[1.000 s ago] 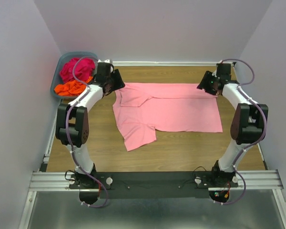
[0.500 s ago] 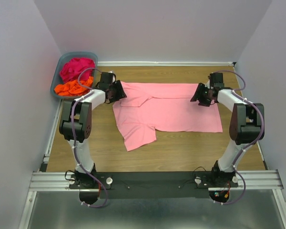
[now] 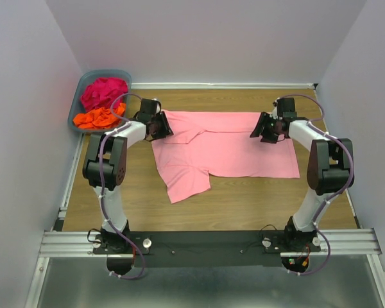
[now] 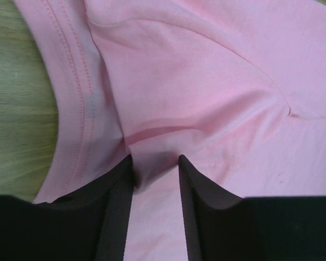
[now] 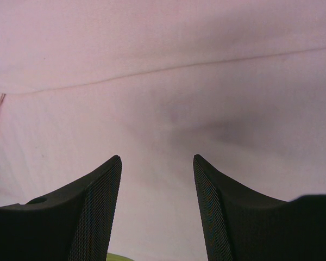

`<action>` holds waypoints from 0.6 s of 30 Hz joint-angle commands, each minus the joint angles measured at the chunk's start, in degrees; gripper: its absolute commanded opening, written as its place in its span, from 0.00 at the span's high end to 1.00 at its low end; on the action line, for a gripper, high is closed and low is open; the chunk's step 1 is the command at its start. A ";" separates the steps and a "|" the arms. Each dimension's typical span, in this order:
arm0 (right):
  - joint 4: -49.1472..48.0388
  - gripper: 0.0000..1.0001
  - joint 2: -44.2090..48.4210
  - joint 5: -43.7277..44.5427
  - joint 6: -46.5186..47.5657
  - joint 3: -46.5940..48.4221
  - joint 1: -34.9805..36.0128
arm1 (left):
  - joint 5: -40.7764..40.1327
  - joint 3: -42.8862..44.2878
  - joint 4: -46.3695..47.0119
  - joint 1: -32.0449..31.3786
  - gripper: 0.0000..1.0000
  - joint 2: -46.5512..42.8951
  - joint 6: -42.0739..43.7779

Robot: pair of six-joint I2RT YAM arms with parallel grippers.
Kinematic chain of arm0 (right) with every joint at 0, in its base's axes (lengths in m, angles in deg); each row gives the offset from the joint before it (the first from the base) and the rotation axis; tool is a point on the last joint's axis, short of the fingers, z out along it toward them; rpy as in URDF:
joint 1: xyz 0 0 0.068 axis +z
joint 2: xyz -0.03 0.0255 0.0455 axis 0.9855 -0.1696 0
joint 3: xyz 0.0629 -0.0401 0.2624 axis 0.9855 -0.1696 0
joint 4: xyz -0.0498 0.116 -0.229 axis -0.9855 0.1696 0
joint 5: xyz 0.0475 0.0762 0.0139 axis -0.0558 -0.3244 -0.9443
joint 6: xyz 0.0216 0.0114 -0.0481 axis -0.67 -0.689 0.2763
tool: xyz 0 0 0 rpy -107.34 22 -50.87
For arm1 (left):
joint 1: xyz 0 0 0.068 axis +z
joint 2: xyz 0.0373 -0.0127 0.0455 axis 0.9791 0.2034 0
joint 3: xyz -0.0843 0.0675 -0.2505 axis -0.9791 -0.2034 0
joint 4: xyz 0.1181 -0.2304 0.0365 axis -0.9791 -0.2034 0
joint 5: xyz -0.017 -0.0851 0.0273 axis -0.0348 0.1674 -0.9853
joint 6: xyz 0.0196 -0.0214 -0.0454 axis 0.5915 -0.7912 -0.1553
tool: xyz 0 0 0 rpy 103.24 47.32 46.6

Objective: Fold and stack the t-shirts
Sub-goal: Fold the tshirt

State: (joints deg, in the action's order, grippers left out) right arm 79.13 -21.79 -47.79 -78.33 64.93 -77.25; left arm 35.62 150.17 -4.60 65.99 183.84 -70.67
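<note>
Wooden worktop (image 3: 244, 199), pale lilac walls (image 3: 199, 38) on three sides, and lying across the middle is the light pink t-shirt (image 3: 231, 147), spread mostly flat between the two arms. One sleeve (image 3: 187, 185) juts toward the near edge on the left, and up at the far left the cloth is lapped over itself in a loose fold. Left gripper (image 3: 159, 125) is down on that far-left corner of the shirt. From its wrist camera the left gripper (image 4: 156, 171) has its black fingers (image 4: 117, 201) drawn in close on a raised pucker of pink cloth, creases running into the gap. A double-stitched hem (image 4: 70, 98) curves off to the left over bare wood. Over on the other side, right gripper (image 3: 263, 128) sits on the far-right part of the shirt, just in from its edge. Its wrist view shows the right gripper (image 5: 157, 163) with fingers (image 5: 92, 212) parted over smooth pink cloth, one seam line running across ahead of them. Beyond the shirt, off the far-left corner of the worktop, a grey-blue plastic basket (image 3: 82, 83) holds the magenta t-shirt (image 3: 104, 91) bunched at the back and the orange t-shirt (image 3: 97, 119) crumpled in front, both well apart from the pink one. Arm bases sit on a metal rail (image 3: 205, 240) at the near edge.
</note>
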 commanded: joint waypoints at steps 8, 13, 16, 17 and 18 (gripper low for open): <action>-0.68 0.37 2.68 -2.53 0.91 -1.60 0.18 | 3.69 -2.46 -1.00 -0.91 0.85 -3.50 -1.37; -0.68 0.37 3.47 -3.32 0.91 -1.86 0.36 | 5.80 -2.46 -2.76 -1.00 0.91 -6.40 -2.51; -0.68 0.37 3.82 -3.67 0.90 -1.95 0.44 | 8.25 -1.93 -4.34 -0.91 0.91 -7.37 -3.91; -0.68 0.37 4.00 -3.58 0.73 -2.04 0.53 | 9.13 -2.02 -4.34 -0.91 0.91 -7.54 -4.36; -0.68 0.37 4.17 -3.58 0.73 -2.12 0.53 | 9.93 -2.19 -4.43 -0.91 0.91 -7.81 -4.80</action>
State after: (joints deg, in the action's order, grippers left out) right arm 79.11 -19.62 -49.94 -78.13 63.77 -77.21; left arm 40.91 147.76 -7.14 65.38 178.77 -73.38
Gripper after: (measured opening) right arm 0.634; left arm 0.097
